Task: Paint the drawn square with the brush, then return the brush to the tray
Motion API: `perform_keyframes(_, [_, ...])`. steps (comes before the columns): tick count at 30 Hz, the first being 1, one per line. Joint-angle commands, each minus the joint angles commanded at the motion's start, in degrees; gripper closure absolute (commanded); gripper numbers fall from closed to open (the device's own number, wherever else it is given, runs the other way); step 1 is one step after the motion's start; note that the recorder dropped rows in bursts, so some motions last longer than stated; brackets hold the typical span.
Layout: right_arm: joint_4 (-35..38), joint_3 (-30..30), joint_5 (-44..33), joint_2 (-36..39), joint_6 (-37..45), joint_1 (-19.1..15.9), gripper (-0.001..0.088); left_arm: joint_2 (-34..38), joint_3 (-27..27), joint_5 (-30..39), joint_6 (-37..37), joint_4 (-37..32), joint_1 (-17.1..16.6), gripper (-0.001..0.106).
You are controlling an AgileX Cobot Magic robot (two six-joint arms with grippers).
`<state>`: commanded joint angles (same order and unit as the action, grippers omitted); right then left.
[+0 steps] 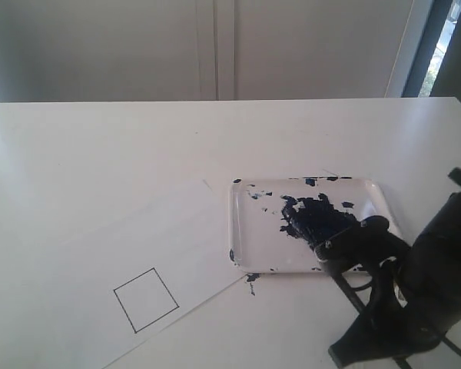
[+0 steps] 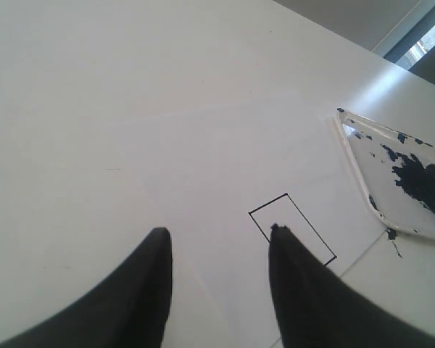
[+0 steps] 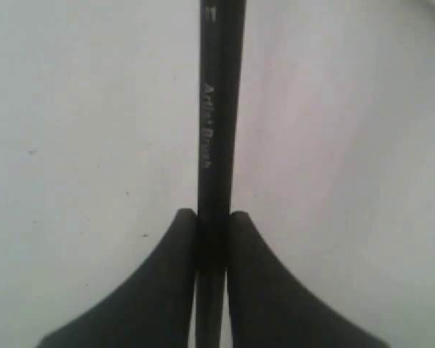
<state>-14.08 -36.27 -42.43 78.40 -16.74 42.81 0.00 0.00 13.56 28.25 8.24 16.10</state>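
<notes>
Farthest left, the left pincer (image 2: 217, 230) stands open, its two dark fingers (image 2: 156, 268) well apart with bare white between them. It is off to the side of the paper sheet (image 1: 100, 246), which lies flat on the white table (image 1: 77, 146). One fingertip shows against a corner of the drawn square (image 1: 146, 300) in the left wrist view; it does not touch the paper. The square is a thin black outline, tilted, near the sheet's near edge, and its inside is blank white with no paint in it. To the right of the sheet, with its left rim over the sheet's right edge, sits the tray (image 1: 242, 231), shallow, white and round-cornered. A large dark blue-black paint blotch (image 1: 315, 217) fills its middle, with scattered specks along the far rim and left part. A small dark smear (image 1: 251, 281) lies just outside the tray's near left corner. Farther right, the dark right arm (image 1: 426, 284) reaches in from the lower right, its fingers over the table in front of the tray's near edge. The right wrist view shows the right pincer (image 3: 214, 221) closed on the brush (image 3: 219, 130). The thin black handle with faint pale lettering runs straight out between the two pressed fingers, and the tip is out of sight in that view. In the exterior view the brush's thin dark handle shows against the white table.
</notes>
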Motion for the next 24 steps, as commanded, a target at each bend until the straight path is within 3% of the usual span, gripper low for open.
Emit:
perform_keyframes(9, [-15.1,-10.5,-27.5,-5.3,0.4,0.0,0.0868,0.0,0.0,0.0,0.0,0.0,0.0,0.057])
perform_keyframes(12, [-16.4,-11.8,-27.5,-5.1,4.0,0.0,0.0868,0.0,0.0,0.0,0.0,0.0,0.0,0.057])
perform_keyframes(17, [-12.6,-11.8,-27.5,-3.4,7.9,0.0,0.0868,0.0,0.0,0.0,0.0,0.0,0.0,0.057])
perform_keyframes(24, [-16.5,-11.8,-27.5,3.7,9.4,0.0,0.0868,0.0,0.0,0.0,0.0,0.0,0.0,0.057])
